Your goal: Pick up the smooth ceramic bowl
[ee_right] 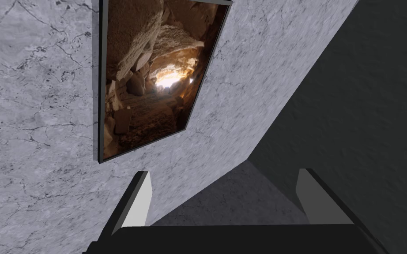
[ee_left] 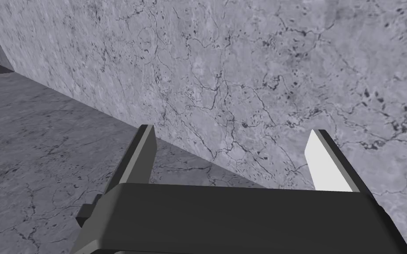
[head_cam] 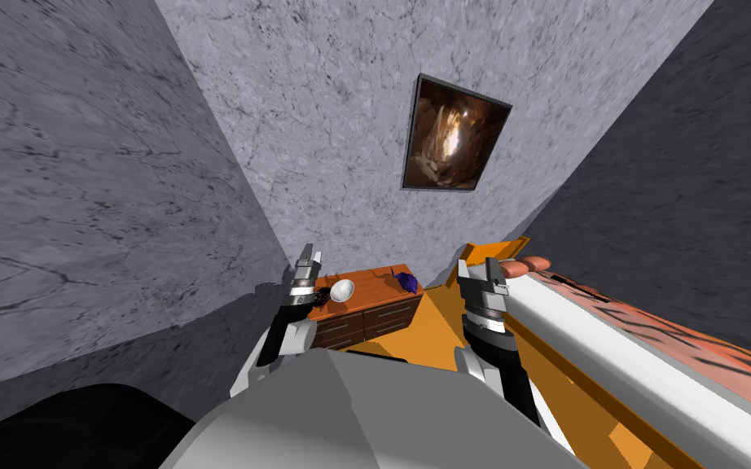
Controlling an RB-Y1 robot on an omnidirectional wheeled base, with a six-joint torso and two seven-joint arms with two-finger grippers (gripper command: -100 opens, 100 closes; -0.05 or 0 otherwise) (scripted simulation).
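- The white bowl [head_cam: 343, 290] sits upright on the brown wooden surface [head_cam: 374, 282], which has drawers in its front. It is a little left of that surface's middle.
- In the head view the bowl lies between my two pairs of fingers. It is close by the left pair, on their right side, and well apart from the right pair.
- My left gripper [head_cam: 307, 262] is raised in front of the surface's left end, clear of the bowl. Its fingers [ee_left: 144, 154] stand apart.
- A small dark thing [head_cam: 319, 291] lies just beside the bowl, on the side toward the left fingers. I cannot tell what it is.
- A blue thing [head_cam: 405, 282] lies at the surface's far end, on the side toward the right fingers and apart from the bowl.
- My right gripper [head_cam: 480, 275] is raised too, with its fingers [ee_right: 138, 203] apart. It hangs by the near edge of a bed [head_cam: 594, 342] with an orange frame and an orange cover with dark stripes, which stands just beside the surface.
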